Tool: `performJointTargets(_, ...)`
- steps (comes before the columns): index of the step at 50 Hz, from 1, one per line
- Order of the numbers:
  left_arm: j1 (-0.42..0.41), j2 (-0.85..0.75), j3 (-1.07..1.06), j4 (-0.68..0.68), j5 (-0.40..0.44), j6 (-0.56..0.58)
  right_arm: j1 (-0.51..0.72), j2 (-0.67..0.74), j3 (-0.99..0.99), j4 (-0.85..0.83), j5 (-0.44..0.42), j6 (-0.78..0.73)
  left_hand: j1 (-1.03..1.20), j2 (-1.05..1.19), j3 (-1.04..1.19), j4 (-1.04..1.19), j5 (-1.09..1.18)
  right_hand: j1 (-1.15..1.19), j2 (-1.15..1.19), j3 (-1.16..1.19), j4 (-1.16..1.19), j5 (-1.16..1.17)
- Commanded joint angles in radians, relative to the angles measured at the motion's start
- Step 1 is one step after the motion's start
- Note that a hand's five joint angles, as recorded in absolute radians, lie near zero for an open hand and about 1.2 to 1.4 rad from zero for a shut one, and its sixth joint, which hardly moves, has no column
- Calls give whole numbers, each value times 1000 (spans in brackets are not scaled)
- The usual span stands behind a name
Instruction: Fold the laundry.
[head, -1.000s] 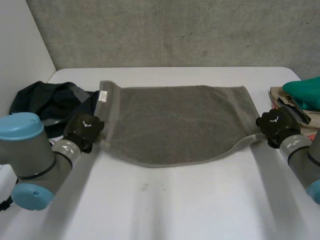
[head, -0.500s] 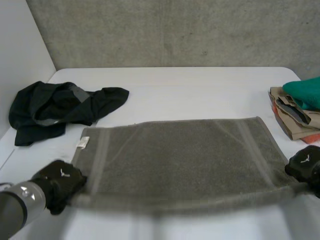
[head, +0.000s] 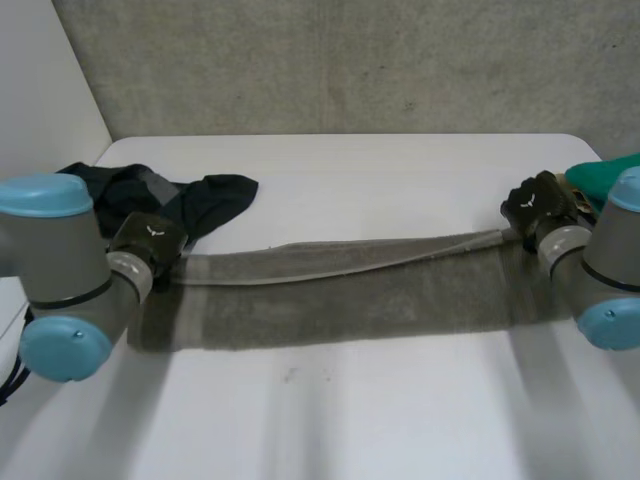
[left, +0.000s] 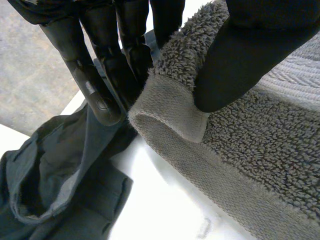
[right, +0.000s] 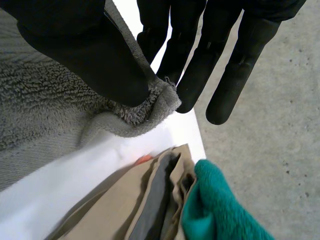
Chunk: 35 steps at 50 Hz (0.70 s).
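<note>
Carried farther back over the white bench (head: 400, 180), the grey terry towel (head: 340, 300) is being stretched, its corners being pinched by the left hand (head: 148, 243) and right hand (head: 538, 203).

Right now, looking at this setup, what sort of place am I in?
Probably a robot test room set up for laundry folding: a white table against a concrete wall, a grey towel pinched at its ends by the left hand and right hand, a crumpled dark garment nearby.

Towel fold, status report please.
Left hand pinching towel corner, right hand pinching the other. Towel stretched between them. Dark garment beside left, folded stack beside right.
</note>
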Motion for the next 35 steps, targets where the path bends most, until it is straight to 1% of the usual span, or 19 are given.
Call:
performJointTargets(1,-29,-57,67,19,-53,7,11,117,-129,-33,25,0,-196,-263,-254,-266,-232,-726,-804,-817,-825,-831)
performJointTargets(2,-33,-59,69,22,-53,7,16,123,-130,-38,36,1,-576,-642,-634,-646,-612,-925,-1003,-1016,-1024,-1030)
performJointTargets(3,-38,-60,69,27,-55,8,20,126,-130,-40,45,1,-879,-946,-937,-949,-915,-925,-1003,-1016,-1024,-1030)
performJointTargets(4,-42,-60,69,31,-56,7,26,126,-130,-43,59,4,-953,-1020,-1012,-1023,-990,-925,-1003,-1016,-1024,-1030)
performJointTargets(5,-53,-59,70,42,-58,7,37,120,-130,-44,80,12,-953,-1020,-1012,-1023,-990,-925,-1003,-1016,-1024,-1030)
performJointTargets(8,-70,-48,67,57,-59,5,46,99,-112,-38,97,46,-953,-1020,-1012,-1023,-990,-925,-1003,-1016,-1024,-1030)
performJointTargets(12,-82,7,47,79,-67,5,36,5,-29,-26,93,162,-952,-1019,-1011,-1022,-989,-925,-1003,-1016,-1024,-1030)
performJointTargets(13,-82,44,26,80,-70,1,36,-50,9,-17,85,217,-950,-1016,-1008,-1019,-986,-925,-1003,-1016,-1024,-1030)
performJointTargets(16,-81,94,-15,84,-65,-1,31,-142,74,20,58,277,-952,-1019,-1011,-1022,-989,-925,-1003,-1016,-1024,-1030)
performJointTargets(18,-84,142,-52,84,-64,-4,2,-207,132,81,10,311,-952,-1019,-1011,-1022,-989,-925,-1003,-1016,-1024,-1030)
performJointTargets(19,-87,171,-78,84,-62,-7,-33,-237,179,129,-31,316,-953,-1020,-1012,-1023,-990,-925,-1003,-1016,-1024,-1030)
performJointTargets(21,-90,200,-110,85,-61,-9,-75,-259,222,173,-76,317,-953,-1020,-1012,-1023,-990,-924,-1002,-1015,-1023,-1029)
performJointTargets(22,-92,220,-138,94,-59,-9,-111,-271,257,204,-119,314,-953,-1020,-1012,-1023,-990,-874,-952,-965,-973,-979)
performJointTargets(26,-93,228,-196,140,-35,-9,-181,-276,328,229,-186,310,-950,-1016,-1008,-1019,-986,-774,-853,-865,-874,-879)
performJointTargets(30,-93,227,-229,177,-4,-10,-213,-271,356,200,-211,310,-941,-1007,-999,-1011,-977,-724,-802,-815,-823,-829)
performJointTargets(33,-93,223,-233,186,1,-10,-213,-262,362,175,-213,310,-938,-1004,-996,-1008,-974,-707,-785,-798,-806,-811)
performJointTargets(35,-95,223,-235,188,1,-12,-213,-250,362,146,-213,310,-938,-1004,-996,-1008,-974,-654,-732,-745,-753,-759)
